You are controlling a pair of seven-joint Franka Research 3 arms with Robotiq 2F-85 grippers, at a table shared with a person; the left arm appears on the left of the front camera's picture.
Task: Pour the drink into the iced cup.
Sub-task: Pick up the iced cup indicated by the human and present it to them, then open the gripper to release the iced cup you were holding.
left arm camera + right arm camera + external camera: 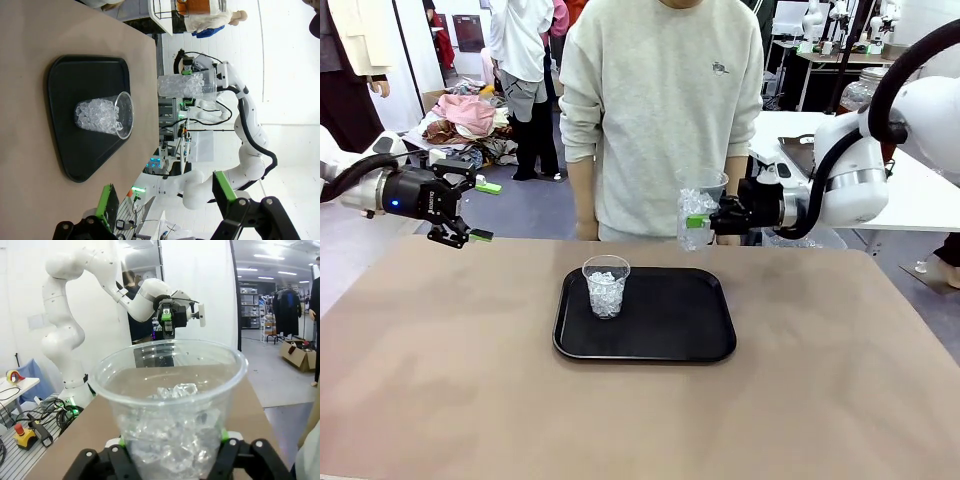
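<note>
My right gripper (pixel 705 219) is shut on a clear plastic iced cup (pixel 697 208), holding it upright in the air above the far part of the table, in front of the person. Close up, that cup (pixel 170 405) sits between my fingers, about half full of ice. A second iced cup (pixel 606 287) stands on the black tray (pixel 670 335). My left gripper (pixel 461 235) hangs open and holds nothing, above the far left of the table. The amber-brown drink (pixel 197 4) shows in a glass jar at the top edge of the left wrist view.
A person in a grey sweatshirt (pixel 660 110) stands at the far side, arms hanging down at the sides. A white table (pixel 910 190) with a glass jar (pixel 863 92) lies behind my right arm. Brown tabletop (pixel 440 380) surrounds the tray.
</note>
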